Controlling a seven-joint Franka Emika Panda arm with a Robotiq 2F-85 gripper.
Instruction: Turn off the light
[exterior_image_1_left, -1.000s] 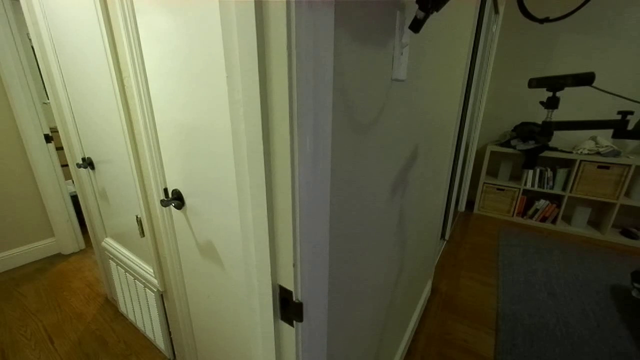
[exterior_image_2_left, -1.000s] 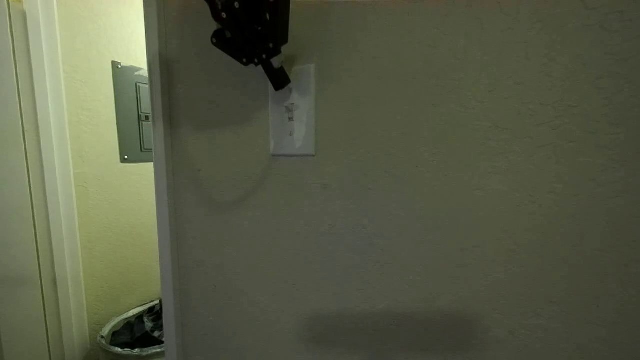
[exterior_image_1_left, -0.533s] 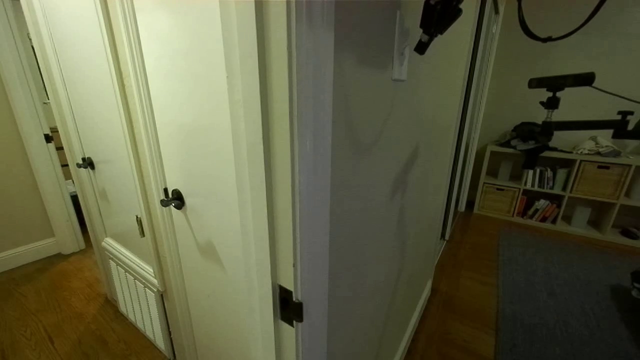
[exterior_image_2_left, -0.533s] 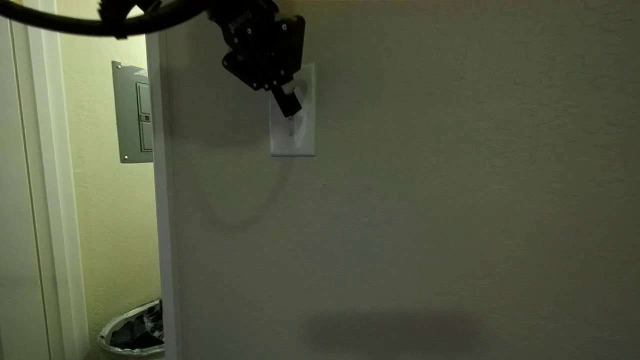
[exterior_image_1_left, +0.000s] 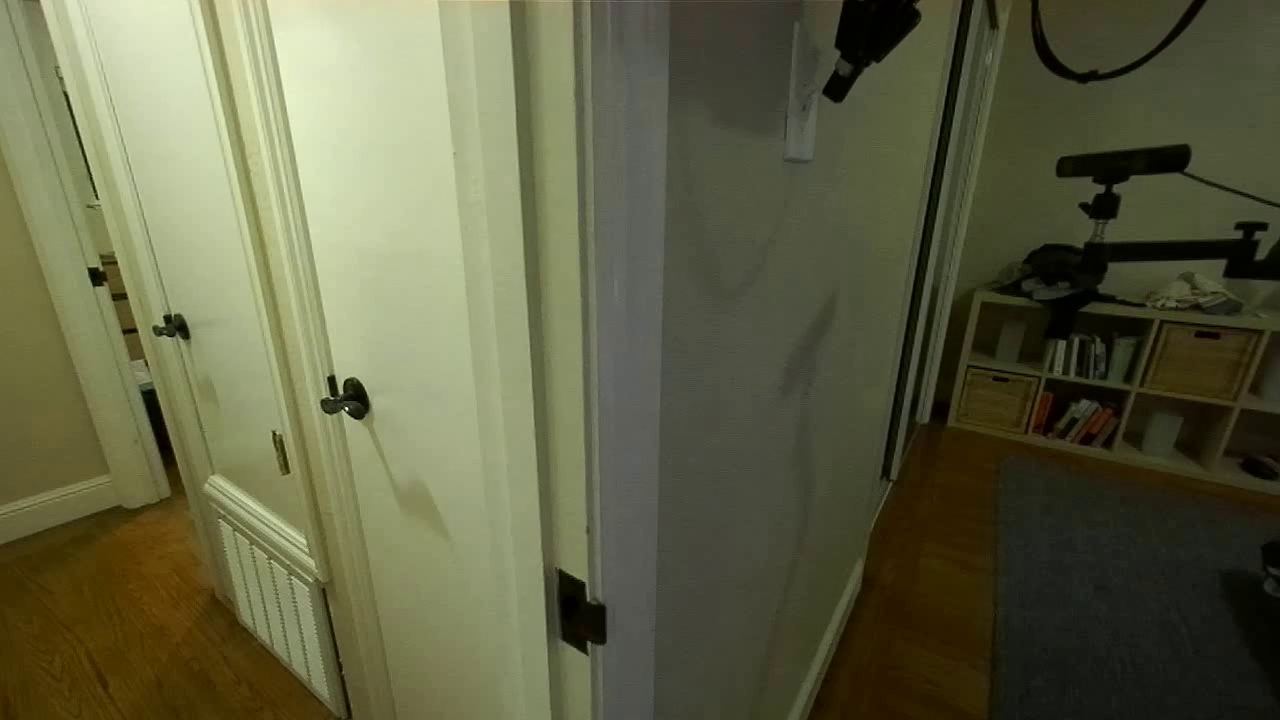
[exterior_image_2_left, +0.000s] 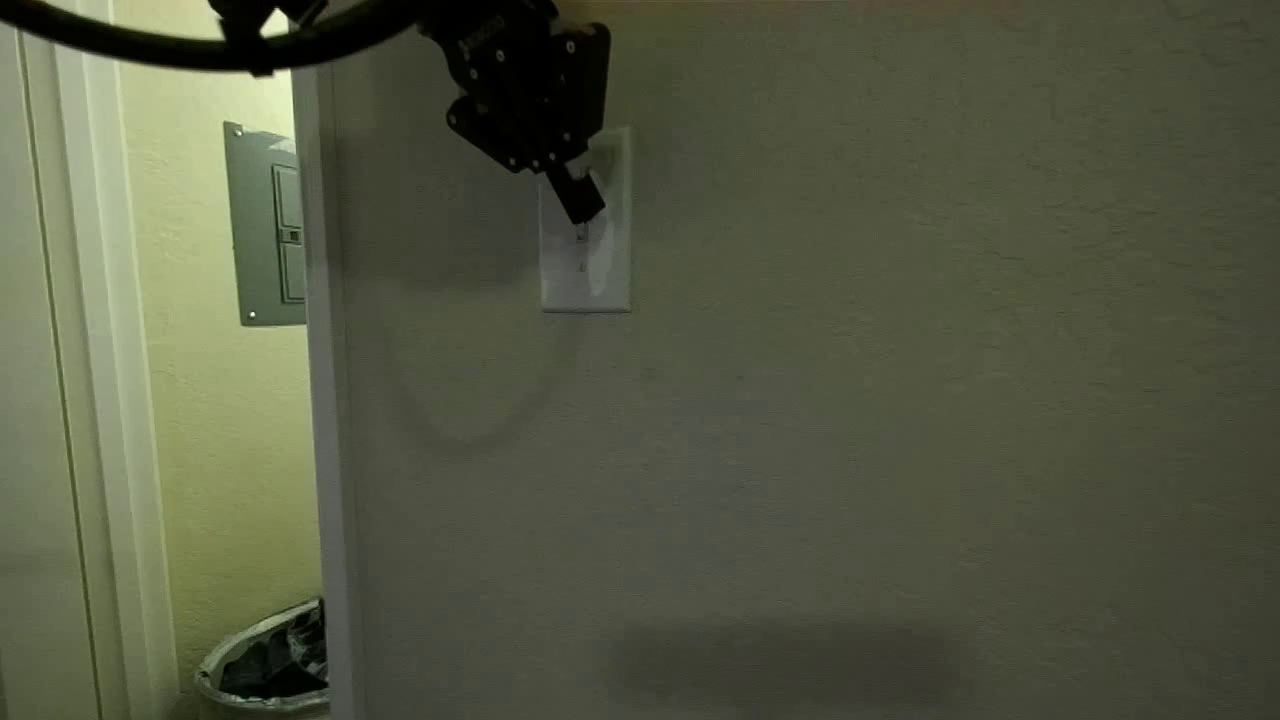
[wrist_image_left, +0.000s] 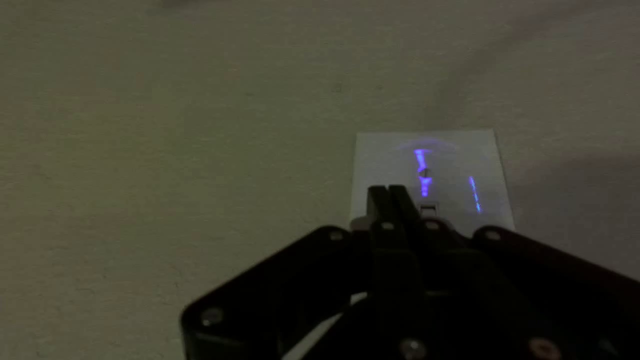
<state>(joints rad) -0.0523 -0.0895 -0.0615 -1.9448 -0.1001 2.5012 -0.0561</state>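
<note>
No lamp shows; the light's switch is a white upright plate (exterior_image_2_left: 612, 265) on the grey wall, seen edge-on in an exterior view (exterior_image_1_left: 799, 140). The black gripper (exterior_image_2_left: 578, 200) comes down from above, tilted, its tip in front of the plate's middle. It hides most of the toggle; the slot's lower end shows just below the tip. In an exterior view the gripper (exterior_image_1_left: 836, 88) seems a small gap off the plate. In the wrist view the fingers (wrist_image_left: 388, 190) are together with nothing between them, left of the slot (wrist_image_left: 428, 210) on the plate (wrist_image_left: 460, 160).
A door frame edge (exterior_image_2_left: 335, 450) stands left of the switch, with a grey metal panel (exterior_image_2_left: 262, 230) and a bin (exterior_image_2_left: 260, 700) beyond. A black cable (exterior_image_2_left: 150, 45) loops beside the arm. A shelf (exterior_image_1_left: 1100, 395) and a camera on a stand (exterior_image_1_left: 1122, 162) are farther back.
My gripper has moved down from the plate's upper part to its middle and slightly off the wall, then a little up again. The cable loop has come lower.
</note>
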